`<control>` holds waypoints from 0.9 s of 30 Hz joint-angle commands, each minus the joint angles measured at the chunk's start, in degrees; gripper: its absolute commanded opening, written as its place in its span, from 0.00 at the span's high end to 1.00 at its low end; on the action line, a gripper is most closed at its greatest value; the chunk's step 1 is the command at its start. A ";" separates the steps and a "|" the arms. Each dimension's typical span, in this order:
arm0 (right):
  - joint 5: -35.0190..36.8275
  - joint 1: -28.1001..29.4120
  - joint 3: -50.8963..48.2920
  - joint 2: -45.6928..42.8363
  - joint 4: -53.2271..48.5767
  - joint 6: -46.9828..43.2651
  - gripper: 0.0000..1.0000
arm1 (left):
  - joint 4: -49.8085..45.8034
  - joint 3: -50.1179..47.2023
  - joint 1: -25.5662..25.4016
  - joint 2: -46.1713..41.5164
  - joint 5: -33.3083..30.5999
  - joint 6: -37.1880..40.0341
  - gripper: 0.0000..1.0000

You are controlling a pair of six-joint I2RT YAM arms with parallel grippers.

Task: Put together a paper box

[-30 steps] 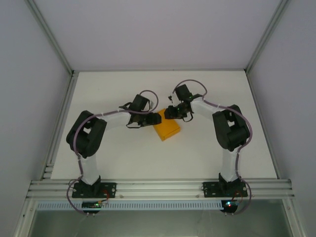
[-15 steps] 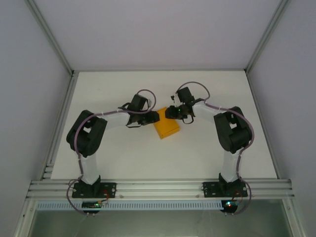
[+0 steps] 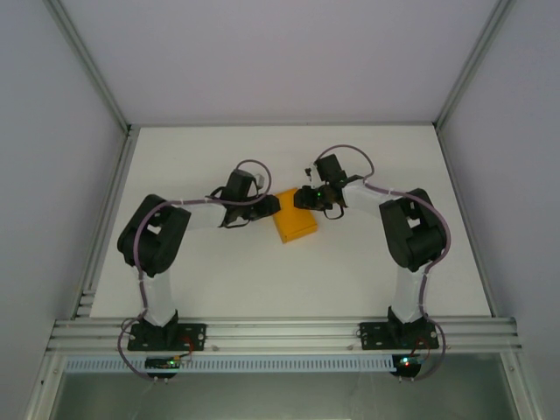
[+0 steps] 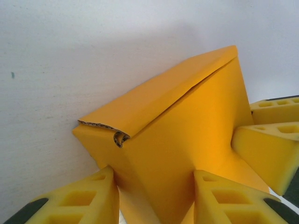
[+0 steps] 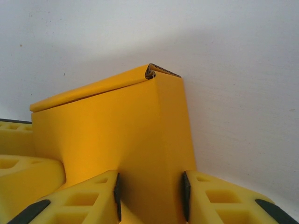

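Observation:
The paper box (image 3: 296,227) is an orange-yellow folded carton lying on the white table (image 3: 219,280) between the two arms. My left gripper (image 3: 274,207) holds its left far corner; in the left wrist view the box (image 4: 187,140) is wedged between my yellow fingers (image 4: 88,200), with a rolled card edge (image 4: 119,138) showing at the lid seam. My right gripper (image 3: 301,199) holds the far right end. In the right wrist view the black pads (image 5: 185,193) press both sides of the narrow end of the box (image 5: 117,135).
The right arm's yellow fingers (image 4: 268,154) show at the right of the left wrist view, and the left arm's fingers (image 5: 23,172) at the left of the right wrist view. Grey walls and aluminium rails (image 3: 280,332) border the table.
The left wrist has drawn a little to the left and the right wrist a little to the right. The box has barely shifted and stays gripped between them.

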 commanded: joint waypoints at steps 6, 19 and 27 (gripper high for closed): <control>-1.80 4.30 -2.82 4.44 -10.98 -0.57 0.66 | -9.19 1.61 -2.12 0.58 1.44 4.40 0.53; 5.55 5.13 -2.62 3.82 -14.97 1.72 0.68 | -22.30 2.52 -2.95 -6.83 1.54 8.09 0.09; 6.03 5.35 -3.00 3.47 -14.39 2.33 0.68 | -29.14 0.73 -3.93 -12.90 -1.75 8.46 0.08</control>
